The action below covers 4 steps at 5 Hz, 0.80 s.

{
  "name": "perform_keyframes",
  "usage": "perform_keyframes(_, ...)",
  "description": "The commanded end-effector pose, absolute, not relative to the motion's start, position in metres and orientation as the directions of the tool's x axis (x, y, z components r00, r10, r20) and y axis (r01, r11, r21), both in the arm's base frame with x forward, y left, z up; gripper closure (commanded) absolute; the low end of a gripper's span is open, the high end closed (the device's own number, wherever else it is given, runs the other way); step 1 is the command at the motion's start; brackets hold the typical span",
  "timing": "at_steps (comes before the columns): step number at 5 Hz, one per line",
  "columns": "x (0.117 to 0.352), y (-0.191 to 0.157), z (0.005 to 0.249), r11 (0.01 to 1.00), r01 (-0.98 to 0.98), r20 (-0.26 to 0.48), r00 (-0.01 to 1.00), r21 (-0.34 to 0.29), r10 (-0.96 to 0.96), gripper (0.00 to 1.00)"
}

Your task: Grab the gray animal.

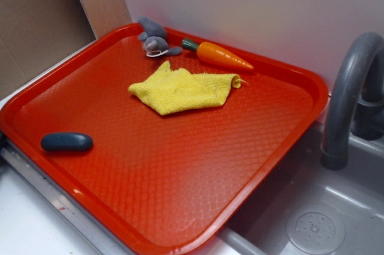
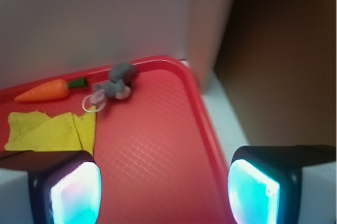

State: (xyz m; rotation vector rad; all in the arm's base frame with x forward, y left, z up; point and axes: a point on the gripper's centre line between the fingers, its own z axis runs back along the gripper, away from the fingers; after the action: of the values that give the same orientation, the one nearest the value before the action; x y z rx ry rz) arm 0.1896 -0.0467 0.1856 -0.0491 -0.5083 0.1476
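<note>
Two glowing cyan fingertips [image 2: 76, 192] fill the bottom of the wrist view, set wide apart with nothing between them, so the claw [image 2: 164, 192] is open and hangs above the near part of the red tray [image 2: 158, 145], well short of the toys. In the exterior view, the claw itself is not visible; only a dark piece of the rig shows at the top left corner. Closest to that camera is the tray's front rim, and beside it on the right a gray plastic sink [image 1: 312, 219] with a round drain and a curved gray faucet [image 1: 351, 93]. On the tray's left side lies a smooth dark blue-gray pebble-shaped object [image 1: 66, 141], alone and well apart from everything else. Near the middle rests a crumpled yellow cloth [image 1: 180, 90], one corner reaching toward the carrot. The orange toy carrot [image 1: 221, 55] with its green stem lies along the far rim, its tip pointing right. Just left of the carrot's stem, in the tray's far corner, sits the gray animal [image 1: 155, 39], a small lumpy plush with a thin whitish cord loop at its side; its upper part touches the tray's far rim. Seen from the wrist, it lies between the carrot and the tray's corner, with the cloth nearer.
</note>
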Motion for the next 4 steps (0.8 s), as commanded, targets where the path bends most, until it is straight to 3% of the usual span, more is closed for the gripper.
perform_keyframes(1,0.25,-0.063,0.146,0.962,-0.056,0.529,0.826,-0.268,0.195,0.0)
perform_keyframes(2,0.272,-0.073,0.122,0.923,-0.034,0.508,0.827,-0.383,0.241,0.0)
perform_keyframes(4,0.304,-0.086,0.091,0.903,-0.034,0.464,0.849,-0.429,0.252,0.0)
